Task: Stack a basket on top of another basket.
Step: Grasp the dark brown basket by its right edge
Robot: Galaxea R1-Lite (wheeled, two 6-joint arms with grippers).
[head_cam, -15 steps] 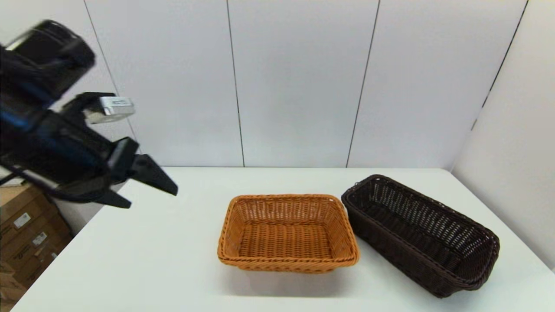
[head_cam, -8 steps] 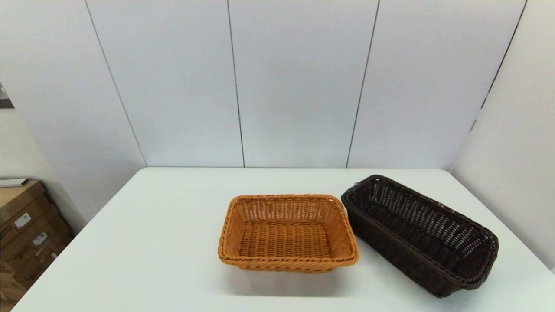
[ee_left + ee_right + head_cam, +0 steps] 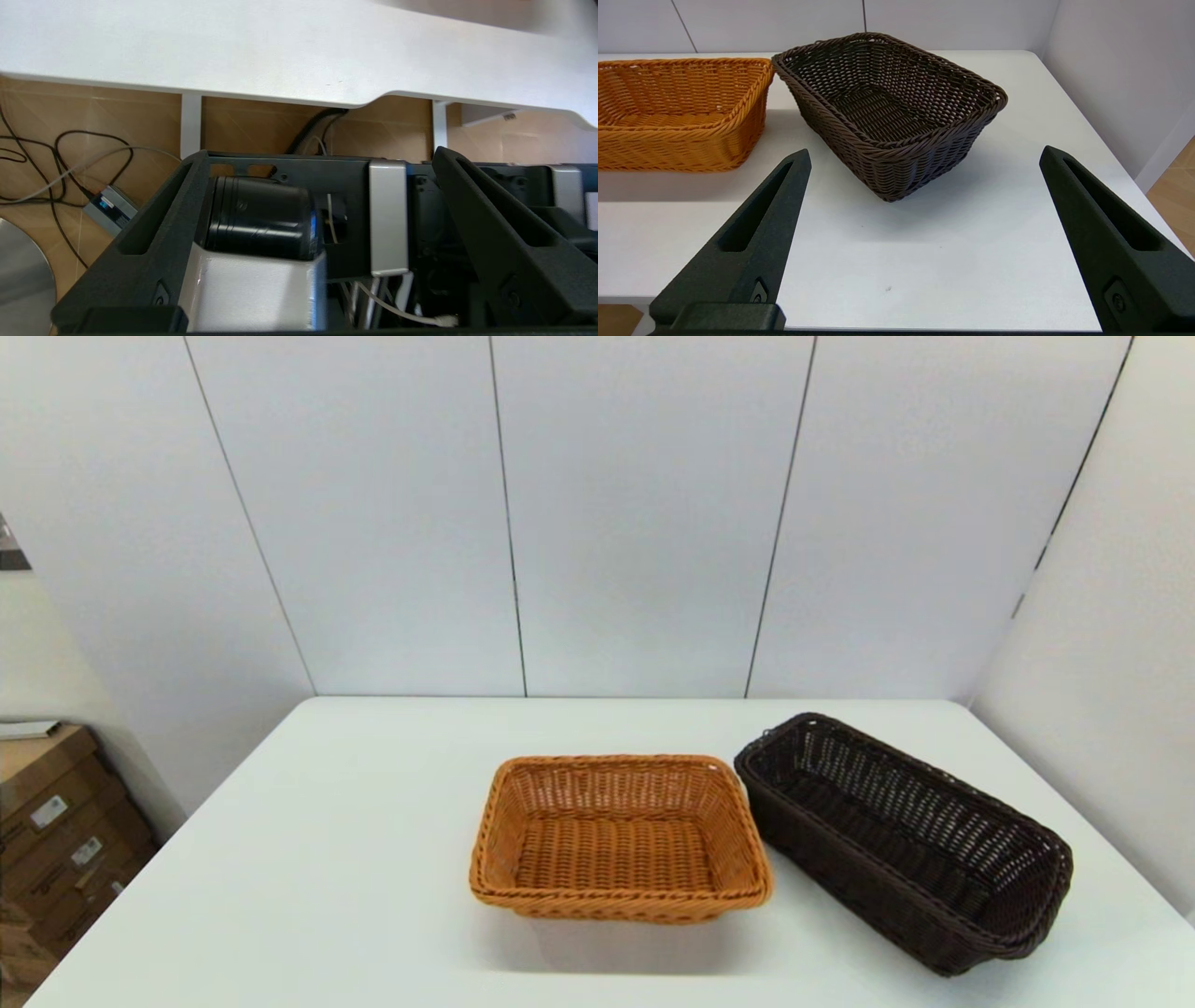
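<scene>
The dark brown basket (image 3: pixel 896 821) sits on the white table (image 3: pixel 327 859) at the right, angled, with its near end toward the right edge. The orange-tan basket (image 3: pixel 618 840) rests right beside it in the middle, their corners nearly touching. Neither gripper shows in the head view. My right gripper (image 3: pixel 925 150) is open and holds nothing; it hovers over the table's front edge, facing the dark basket (image 3: pixel 887 98), with the orange-tan basket (image 3: pixel 677 112) beside it. My left gripper (image 3: pixel 321 153) is open and empty, higher than the table top near the robot's body.
Cardboard boxes (image 3: pixel 56 821) are stacked on the floor to the left of the table. White wall panels close off the back and the right side. Under the table, cables (image 3: pixel 60 158) lie on the wooden floor.
The left arm, raised at the left of the head view a second ago, has dropped out of that view. Both baskets stay where they were.
</scene>
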